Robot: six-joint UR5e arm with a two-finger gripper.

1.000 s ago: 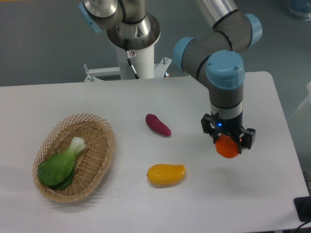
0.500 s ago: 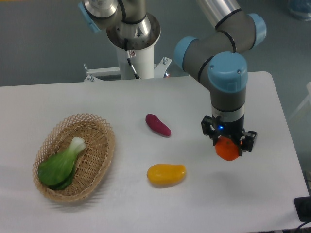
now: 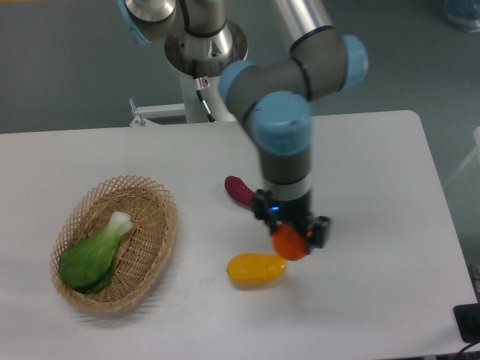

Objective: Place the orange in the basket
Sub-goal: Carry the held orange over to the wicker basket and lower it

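Note:
My gripper [image 3: 290, 234] is shut on the orange [image 3: 289, 244], a small round bright orange fruit, and holds it above the table just right of the mango. The oval woven wicker basket [image 3: 154, 206] sits at the left of the table, well to the left of the gripper. A green bok choy [image 3: 94, 255] lies inside the basket.
A yellow-orange mango [image 3: 256, 269] lies on the table just below and left of the held orange. A purple sweet potato [image 3: 240, 190] lies behind the gripper, partly hidden by the arm. The robot's base column [image 3: 206, 56] stands at the back of the table.
The arm has swung left with the orange in its grip, from the right side of the table to a spot beside the mango. The other things have not moved.

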